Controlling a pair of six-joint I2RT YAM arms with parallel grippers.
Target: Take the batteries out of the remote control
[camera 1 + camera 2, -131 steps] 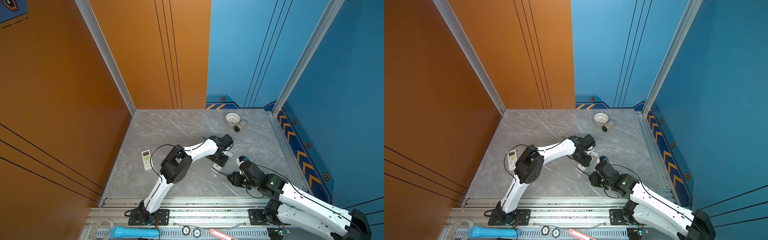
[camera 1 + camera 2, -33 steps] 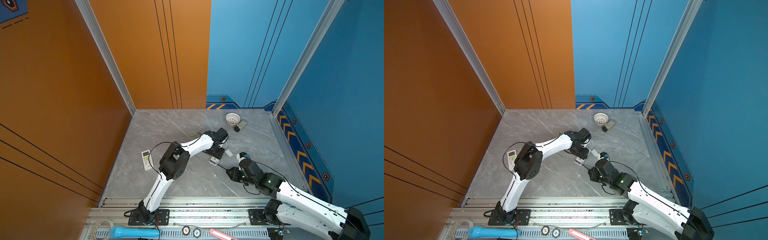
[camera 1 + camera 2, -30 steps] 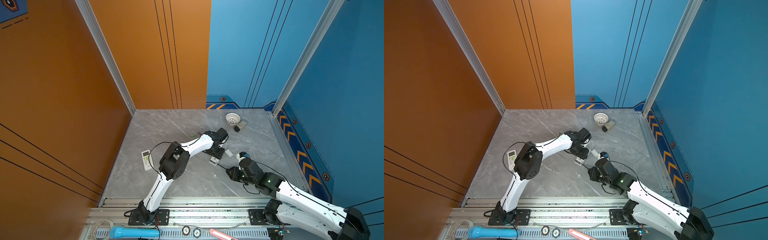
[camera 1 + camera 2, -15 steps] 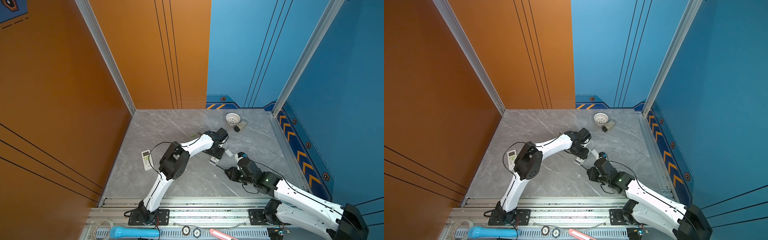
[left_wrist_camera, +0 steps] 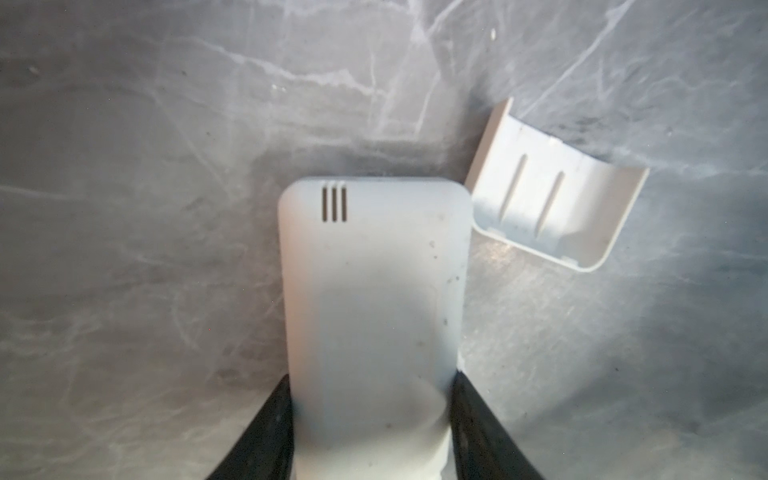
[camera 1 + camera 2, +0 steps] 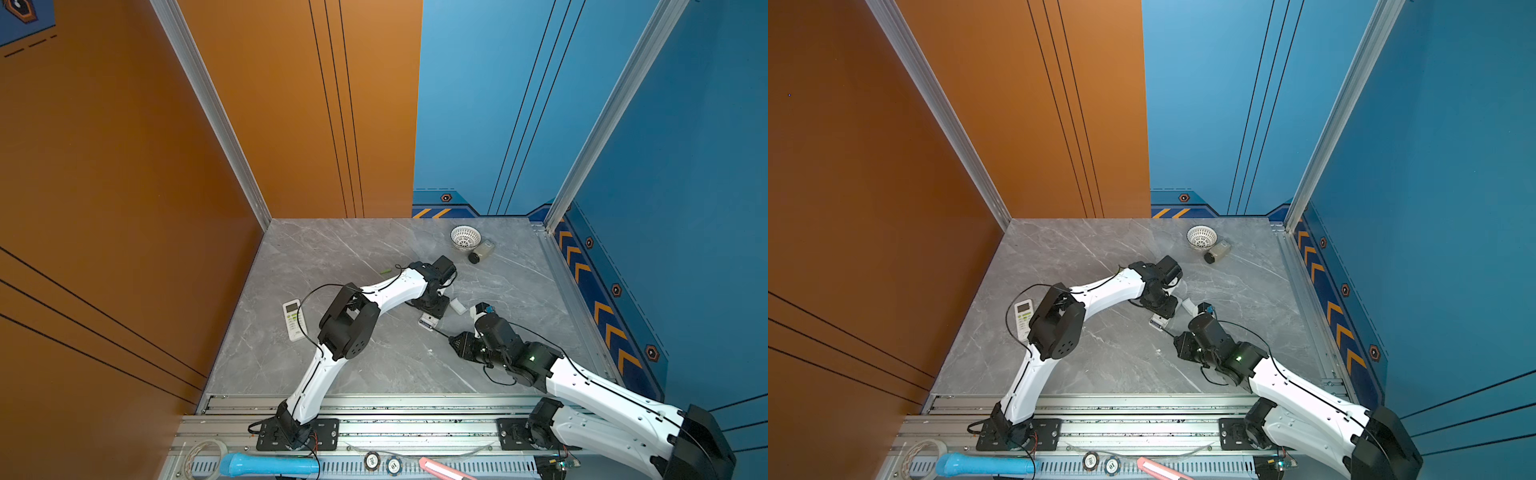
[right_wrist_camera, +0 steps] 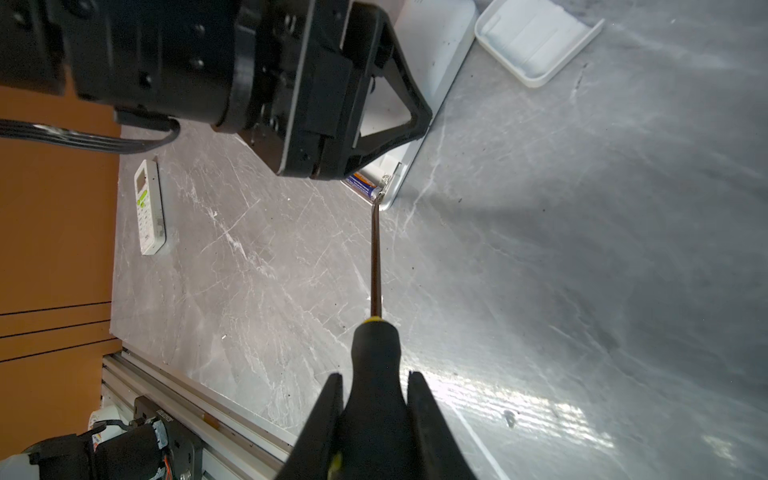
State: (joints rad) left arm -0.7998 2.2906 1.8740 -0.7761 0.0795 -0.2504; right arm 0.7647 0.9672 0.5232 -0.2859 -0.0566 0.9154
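Your left pincer (image 5: 372,386) is clamped on the white remote control (image 5: 374,270), one black finger pressed against each long side. The remote lies back-up on the grey marbled table (image 7: 582,249). Its three small slots are at the end away from the pincer.

The white battery cover (image 5: 548,203) is off. It lies hollow side up on the table just beside that far end of the remote control, tilted to it. You cannot tell whether the two touch.

Your right pincer (image 7: 375,378) is closed narrowly on the black handle of the screwdriver (image 7: 376,257), whose shaft points straight at the open compartment. A bluish battery (image 7: 360,184) sits in that compartment, mostly hidden under the left pincer's body. The screwdriver tip meets the battery's bare metal end at the remote's end edge.

A light green battery (image 6: 386,271) lies loose on the table beyond your left arm, well apart from the remote control.

A second remote (image 6: 294,320), white with green buttons, rests face up near the left edge of the table. At the far right a white perforated basket (image 6: 465,237) stands, and a small dark-capped bottle (image 6: 482,252) lies on its side just beside it.
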